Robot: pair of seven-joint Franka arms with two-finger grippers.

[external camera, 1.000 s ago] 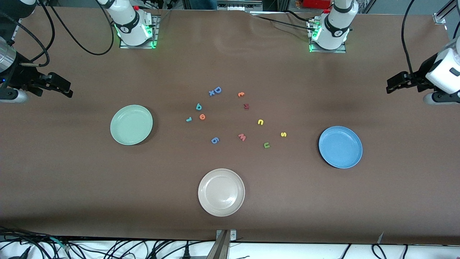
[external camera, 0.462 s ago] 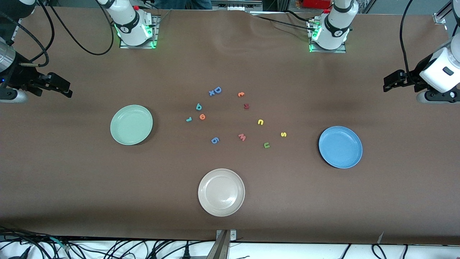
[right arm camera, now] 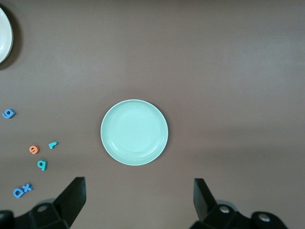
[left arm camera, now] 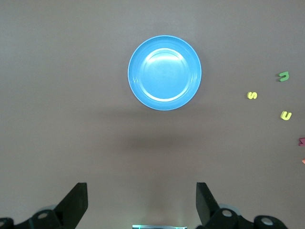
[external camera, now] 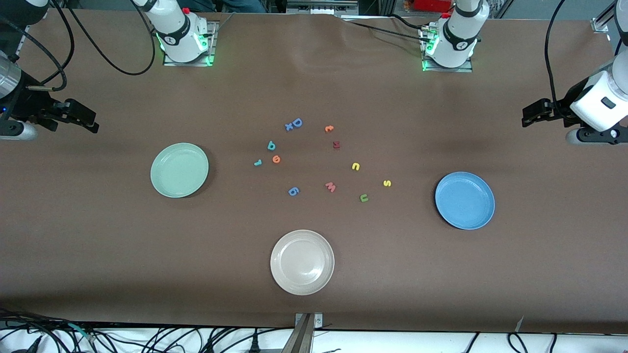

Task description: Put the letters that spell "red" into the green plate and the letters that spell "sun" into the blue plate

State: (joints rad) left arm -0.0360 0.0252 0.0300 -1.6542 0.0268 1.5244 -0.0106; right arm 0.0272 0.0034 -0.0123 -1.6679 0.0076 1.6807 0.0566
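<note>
High over the tabletop's ends, both claws hung spread apart, empty: left claw near the blue plate, right claw near the green plate.

A round pale mint-green plate sits mid-left of the frame on the brown surface, a round medium-blue plate mid-right, and a round beige plate at lower centre. Tiny coloured foam letters lie scattered between them at the frame's centre.
</note>
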